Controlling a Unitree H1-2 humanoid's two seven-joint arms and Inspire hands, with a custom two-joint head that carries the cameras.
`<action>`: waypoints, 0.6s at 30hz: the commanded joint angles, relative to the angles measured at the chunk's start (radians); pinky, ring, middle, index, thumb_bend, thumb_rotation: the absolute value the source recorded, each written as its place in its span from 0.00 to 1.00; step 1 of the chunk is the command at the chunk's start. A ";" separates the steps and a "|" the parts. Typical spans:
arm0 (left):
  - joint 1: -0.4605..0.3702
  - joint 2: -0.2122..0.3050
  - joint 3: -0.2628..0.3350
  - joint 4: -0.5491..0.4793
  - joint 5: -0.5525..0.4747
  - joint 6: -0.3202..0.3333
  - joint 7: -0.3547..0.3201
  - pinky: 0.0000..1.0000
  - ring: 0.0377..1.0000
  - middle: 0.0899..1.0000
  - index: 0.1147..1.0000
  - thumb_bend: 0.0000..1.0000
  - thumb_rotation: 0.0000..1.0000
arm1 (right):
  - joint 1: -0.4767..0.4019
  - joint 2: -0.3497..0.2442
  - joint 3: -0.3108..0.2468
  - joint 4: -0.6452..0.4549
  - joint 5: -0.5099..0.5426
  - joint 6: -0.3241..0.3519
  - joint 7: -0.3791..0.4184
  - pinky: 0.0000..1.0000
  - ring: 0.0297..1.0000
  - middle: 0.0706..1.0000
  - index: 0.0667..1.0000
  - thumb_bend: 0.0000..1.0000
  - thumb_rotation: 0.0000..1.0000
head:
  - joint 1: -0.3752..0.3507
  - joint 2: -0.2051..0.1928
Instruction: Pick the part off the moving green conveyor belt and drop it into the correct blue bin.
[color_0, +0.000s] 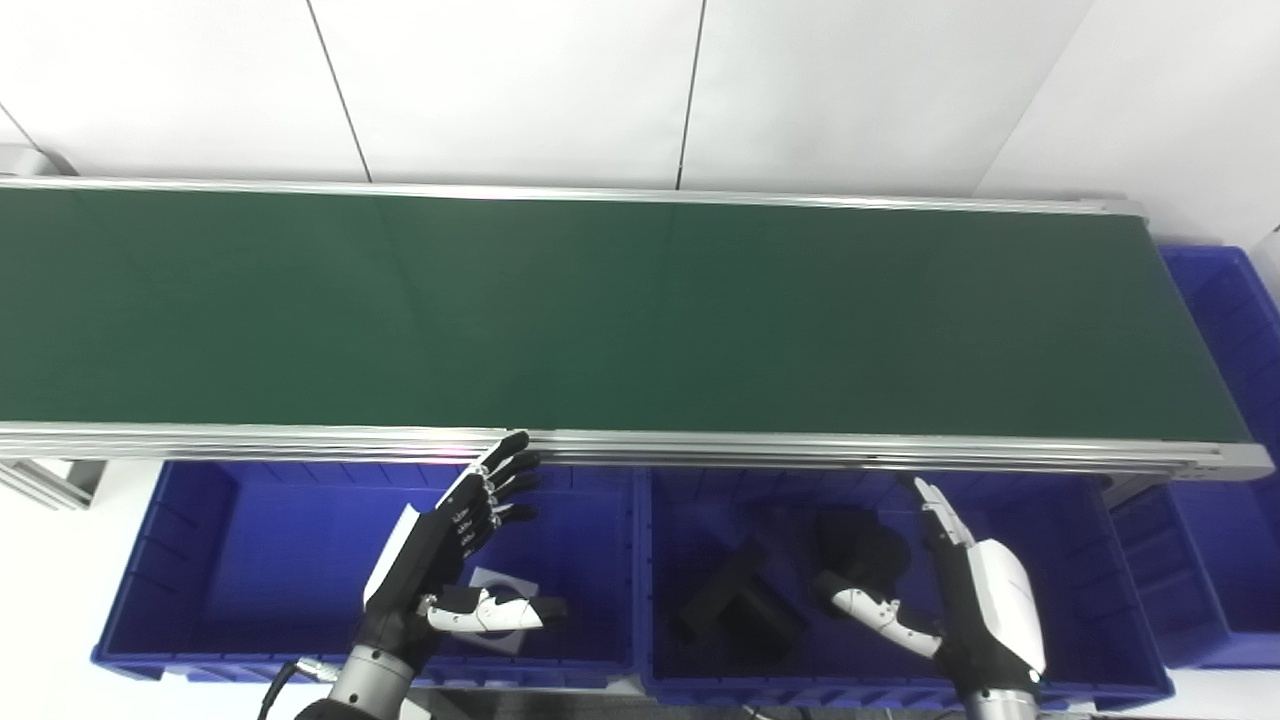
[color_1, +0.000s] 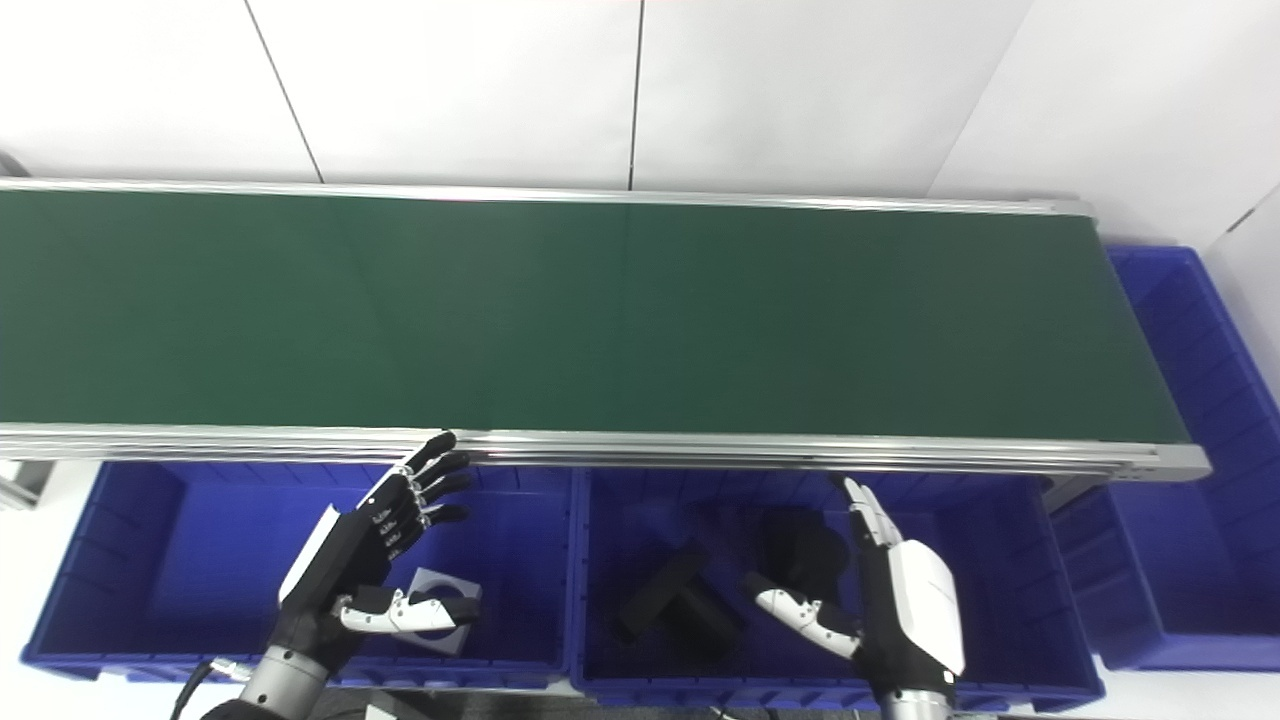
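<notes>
Nothing is seen riding on the green conveyor belt (color_0: 600, 310) across the middle of the frame. Lower left, the left hand (color_0: 450, 560) is held over the left blue bin (color_0: 200, 560), fingers spread, nothing grasped; a flat grey-white part (color_0: 497, 590) lies in that bin just under the thumb. Lower right, the right hand (color_0: 960, 590) is also spread and empty, over the middle blue bin (color_0: 1080, 560), where black parts (color_0: 740, 600) are piled. Another blue bin (color_0: 1230, 400) is parked at the right edge.

wall (color_0: 520, 90): white panels, thin dark vertical seams; floor (color_0: 50, 560): white; light: even, bright
</notes>
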 joint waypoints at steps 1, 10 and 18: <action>0.004 0.009 -0.002 -0.034 0.014 -0.031 -0.004 0.76 0.85 0.87 0.90 0.89 0.15 | 0.010 0.014 0.021 -0.058 -0.005 -0.094 -0.032 0.72 0.86 0.92 0.92 0.78 0.53 | 0.004 0.001; 0.004 0.011 -0.009 -0.025 0.036 -0.037 -0.001 0.78 0.86 0.87 0.90 0.89 0.16 | 0.005 0.070 0.113 -0.010 0.302 -0.322 0.058 0.76 0.86 0.90 0.93 0.95 0.54 | 0.031 -0.024; 0.003 0.000 -0.007 -0.010 0.045 -0.055 0.010 0.79 0.87 0.89 0.90 0.88 0.15 | -0.011 0.121 0.127 0.042 0.425 -0.322 0.132 0.81 0.85 0.88 0.93 0.94 0.38 | 0.068 -0.049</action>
